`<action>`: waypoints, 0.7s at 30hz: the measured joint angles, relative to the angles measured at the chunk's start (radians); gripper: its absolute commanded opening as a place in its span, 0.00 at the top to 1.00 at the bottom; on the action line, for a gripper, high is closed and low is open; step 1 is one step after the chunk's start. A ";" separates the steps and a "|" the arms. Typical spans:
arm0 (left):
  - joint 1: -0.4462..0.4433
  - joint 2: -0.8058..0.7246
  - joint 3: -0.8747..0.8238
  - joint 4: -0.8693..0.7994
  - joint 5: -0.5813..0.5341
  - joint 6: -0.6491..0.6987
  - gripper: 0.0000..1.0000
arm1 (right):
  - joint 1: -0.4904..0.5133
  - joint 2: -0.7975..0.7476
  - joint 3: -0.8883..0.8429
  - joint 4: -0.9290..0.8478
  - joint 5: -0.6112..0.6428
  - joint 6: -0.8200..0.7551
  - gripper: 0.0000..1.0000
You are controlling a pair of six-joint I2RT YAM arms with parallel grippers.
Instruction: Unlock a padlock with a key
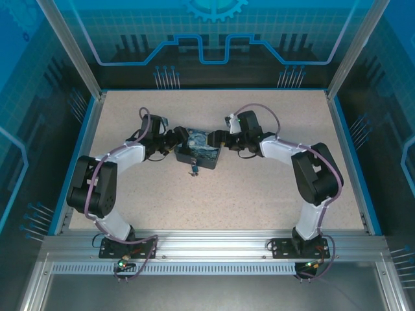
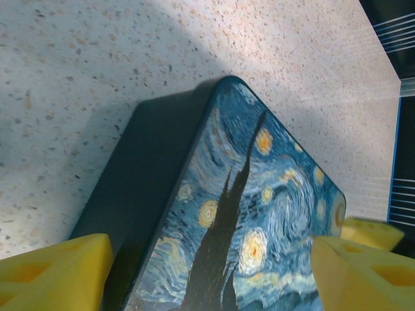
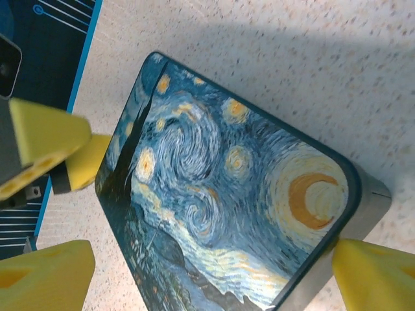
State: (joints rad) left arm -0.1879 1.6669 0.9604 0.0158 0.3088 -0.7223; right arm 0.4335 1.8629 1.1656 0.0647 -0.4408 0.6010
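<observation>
The little blue padlock [image 1: 193,170] hangs at the near edge of the tin [image 1: 201,150], and we hold our left gripper [image 2: 211,253] and right gripper [image 3: 214,256] spread apart around the tin's ends, likely to steady it.

Brightly, evenly lit from overhead in the top external view, with only short soft shadows beneath the arms [image 1: 123,159] on the speckled table [image 1: 259,194]. Tinted blue by the enclosure walls [image 1: 39,149]. Sharp at centre, slightly bowed toward the edges. Shaded grey across the upper left of the left wrist view, bright in a diagonal band at right, darkest along the side of the tin [image 2: 259,214]. Blurred on the close yellow fingertips [image 2: 52,275]. Crisp on the painted lid in the right wrist view, dimmed by a soft shadow band along the top.
</observation>
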 measured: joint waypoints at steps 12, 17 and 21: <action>-0.077 -0.169 -0.077 -0.002 -0.021 -0.016 0.16 | -0.071 0.097 0.169 -0.104 0.002 -0.159 0.00; -0.066 -0.269 -0.072 -0.043 -0.071 0.000 0.15 | -0.166 -0.048 0.077 -0.127 0.039 -0.192 0.00; -0.049 -0.288 -0.055 -0.061 -0.077 0.004 0.17 | -0.189 -0.245 -0.059 -0.116 0.046 -0.190 0.13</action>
State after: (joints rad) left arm -0.2367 1.3788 0.9051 -0.0448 0.2314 -0.7185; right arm 0.2447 1.6176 1.1069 -0.0513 -0.3946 0.4107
